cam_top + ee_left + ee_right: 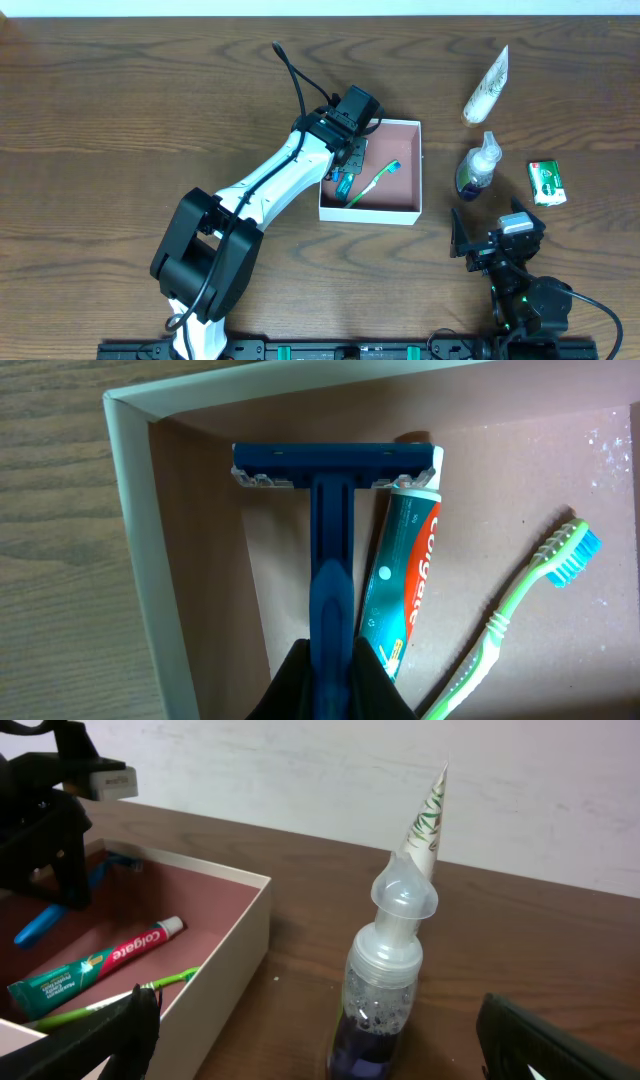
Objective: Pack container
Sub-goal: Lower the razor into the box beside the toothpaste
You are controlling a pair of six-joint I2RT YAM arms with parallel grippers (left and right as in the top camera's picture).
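Overhead view
- Container (370, 213): square and shallow, white walls and pinkish-brown floor; sits on the wooden table (120, 110) a little to 3 o'clock of centre.
- Left gripper (348, 172): reaches down into the container's 9 o'clock half.
- Razor (343, 186): blue, seen below the left gripper, inside the container.
- Toothbrush (375, 181): green, lies on the container floor, with its blue bristle end toward 1 o'clock.
- Clear bottle (478, 168): upright, at 3 o'clock of the container and apart from it.
- White tube (487, 85): stands at 12 o'clock of the bottle.
- Green packet (547, 183): at 3 o'clock of the bottle.
- Right gripper (492, 232): at 6 o'clock of the bottle, outside the container.

Left wrist view
- Jaws: clenched on the razor's handle, with the head toward 12 o'clock, near the far corner.
- Toothpaste tube (400, 580): lies just beside the razor at 3 o'clock, with its cap under the razor head's edge. Contact cannot be judged.
- Toothbrush: further toward 3 o'clock, apart from the tube.

Right wrist view
- Jaws: released and spread wide, with one of the fingers (100, 1040) at each lower corner; nothing is grasped.
- Bottle: stands between them, ahead.
- Container: at 9 o'clock, with toothpaste tube and toothbrush inside.
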